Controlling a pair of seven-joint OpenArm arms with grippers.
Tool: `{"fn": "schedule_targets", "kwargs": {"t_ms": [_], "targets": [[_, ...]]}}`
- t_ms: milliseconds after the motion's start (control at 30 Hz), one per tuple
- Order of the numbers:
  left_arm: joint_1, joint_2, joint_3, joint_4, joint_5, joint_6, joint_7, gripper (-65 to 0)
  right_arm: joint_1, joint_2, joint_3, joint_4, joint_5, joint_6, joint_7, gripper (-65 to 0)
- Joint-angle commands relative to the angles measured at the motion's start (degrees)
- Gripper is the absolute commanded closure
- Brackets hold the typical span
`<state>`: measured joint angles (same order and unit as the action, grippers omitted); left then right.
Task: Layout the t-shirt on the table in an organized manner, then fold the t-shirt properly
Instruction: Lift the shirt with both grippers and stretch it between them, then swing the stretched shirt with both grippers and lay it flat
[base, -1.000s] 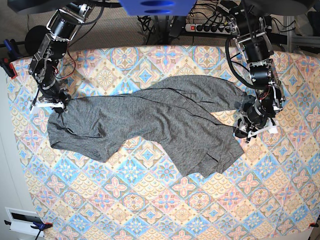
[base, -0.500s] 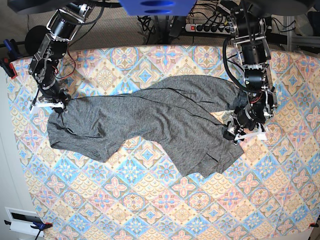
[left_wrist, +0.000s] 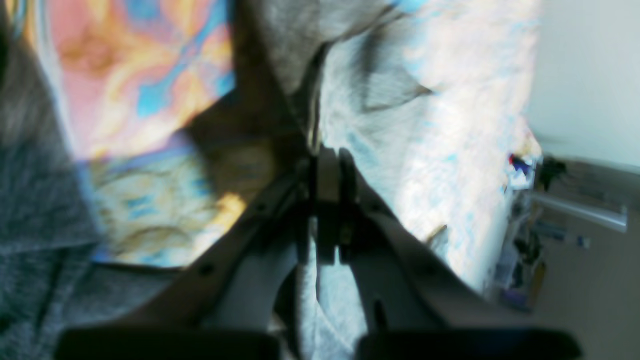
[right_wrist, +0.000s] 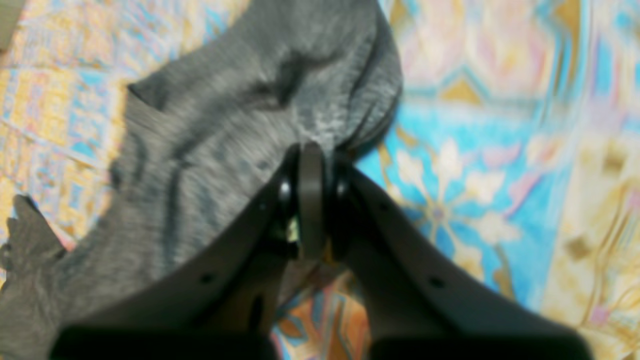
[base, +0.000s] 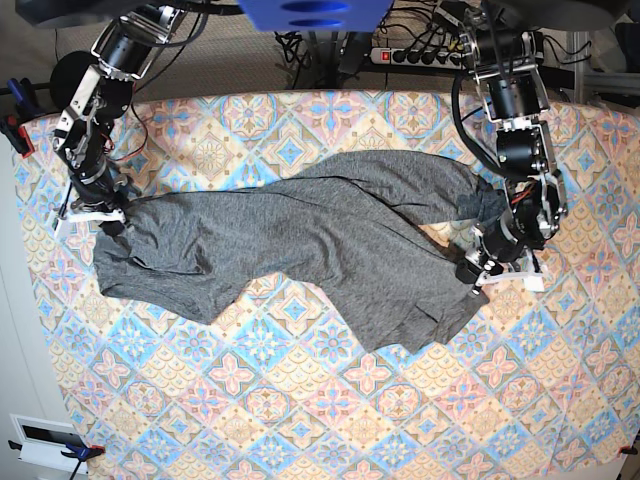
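The dark heather-grey t-shirt (base: 300, 240) lies crumpled and stretched slantwise across the patterned table (base: 300, 400). My right gripper (base: 100, 215) is at the shirt's left end. In the right wrist view this gripper (right_wrist: 311, 150) is shut, with a bunched fold of the t-shirt (right_wrist: 225, 100) pinched at its tips. My left gripper (base: 478, 275) is low over the shirt's right edge. In the blurred left wrist view this gripper (left_wrist: 326, 160) has its fingers pressed together, with grey fabric (left_wrist: 30, 200) around and beneath them.
A power strip (base: 420, 55) and cables lie behind the table's far edge. A white device (base: 45, 440) sits off the front left corner. Clamps (base: 15, 130) hold the cloth at the left edge. Bare patterned cloth fills the front half.
My left gripper has risen a little at the shirt's right edge and gone from open to shut. The right gripper kept its grip and drew the left end slightly outward.
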<state>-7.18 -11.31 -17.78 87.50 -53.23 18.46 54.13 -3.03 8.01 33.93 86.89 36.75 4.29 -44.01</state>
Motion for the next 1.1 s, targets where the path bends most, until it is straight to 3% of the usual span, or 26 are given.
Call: {"fn": "schedule_targets", "kwargs": {"t_ms": [0, 400, 700, 867, 1067], "targets": [[0.3, -0.9, 0.1, 3.9, -0.3, -0.2, 0.0, 0.0, -0.7, 0.8, 0.3, 1.9, 0.6, 0.5, 0.8, 0.0], [11.4, -8.4, -0.2, 23.4, -1.0, -0.3, -0.3, 0.0, -7.4, 2.9, 0.7, 12.1, 0.6, 0.5, 0.8, 0.0], [15.3, -8.5, -5.4, 27.4, -4.4, -0.3, 0.0, 0.0, -12.0, 3.7, 2.1, 20.8, 0.6, 0.5, 0.6, 0.0], [16.4, -10.0, -6.5, 27.4, -5.2, -0.3, 0.0, 0.0, -11.4, 3.7, 6.1, 22.0, 0.6, 0.5, -4.7, 0.0], [16.6, -10.0, -6.5, 27.4, -6.4, -0.4, 0.0, 0.0, -11.9, 4.0, 6.8, 23.1, 0.6, 0.5, -5.8, 0.0]]}}
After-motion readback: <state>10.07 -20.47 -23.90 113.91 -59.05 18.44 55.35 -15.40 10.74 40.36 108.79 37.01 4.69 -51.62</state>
